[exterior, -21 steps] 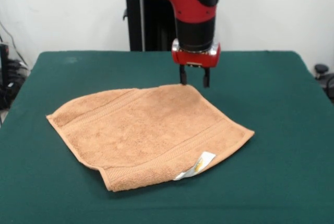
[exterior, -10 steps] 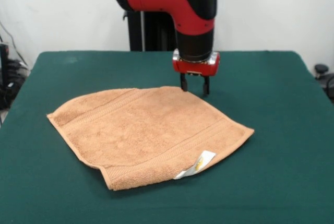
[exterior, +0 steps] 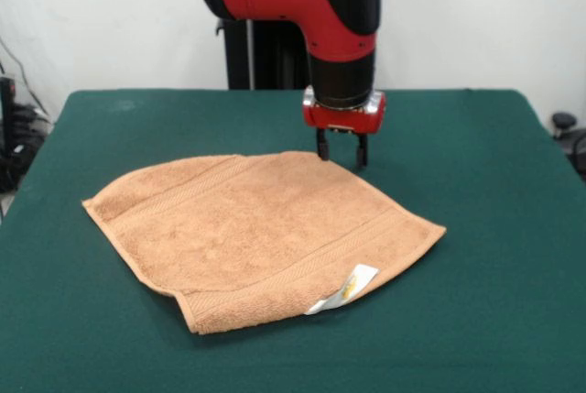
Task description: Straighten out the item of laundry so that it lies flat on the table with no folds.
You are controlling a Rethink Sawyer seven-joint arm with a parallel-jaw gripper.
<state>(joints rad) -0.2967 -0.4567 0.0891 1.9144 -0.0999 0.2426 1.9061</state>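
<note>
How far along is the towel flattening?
Mostly spread: the towel lies open on the table, with most of its surface flat. In hand: the gripper is down at the towel's far corner, fingers apart on either side of the edge. Left: the near corner beside the white label looks folded under, so that edge needs pulling out.

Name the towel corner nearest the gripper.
The far corner, right at the gripper. The label corner, left corner and right corner all lie farther off.

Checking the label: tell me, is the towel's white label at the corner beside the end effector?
No, the label sits on the towel's opposite edge.
</note>
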